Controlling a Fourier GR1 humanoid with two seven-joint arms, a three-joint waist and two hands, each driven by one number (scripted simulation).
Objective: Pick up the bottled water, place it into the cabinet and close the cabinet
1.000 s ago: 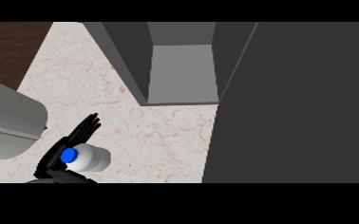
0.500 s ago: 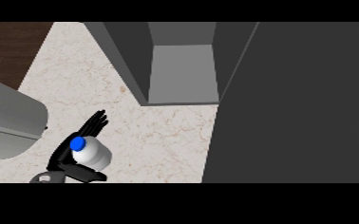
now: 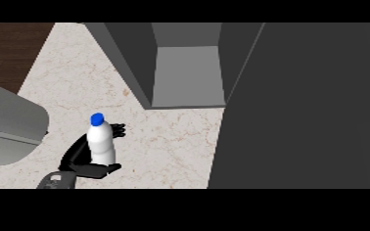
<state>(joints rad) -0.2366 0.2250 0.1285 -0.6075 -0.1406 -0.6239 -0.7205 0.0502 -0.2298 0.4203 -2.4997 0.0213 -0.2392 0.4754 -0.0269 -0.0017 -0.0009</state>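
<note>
The bottled water (image 3: 102, 146), white with a blue cap (image 3: 97, 119), is at the lower left over the marbled counter (image 3: 166, 142). My left hand (image 3: 77, 152) is closing on it: fingers curl round its far side and the thumb wraps under its base. The bottle's cap points up the view, toward the cabinet. The grey cabinet (image 3: 186, 73) stands open at the top centre, its inside bare. Its dark door (image 3: 296, 107) is swung open and fills the right side. My right hand does not show.
A grey rounded object (image 3: 18, 125) sits at the left edge, close to my left hand. Dark wood floor (image 3: 22, 44) lies beyond the counter's top left edge. The cabinet's left wall (image 3: 127, 58) juts toward the counter.
My left hand has tipped the bottle, swinging its cap right and up the view. More of the bottle's side now shows, where before mostly the cap faced me.
</note>
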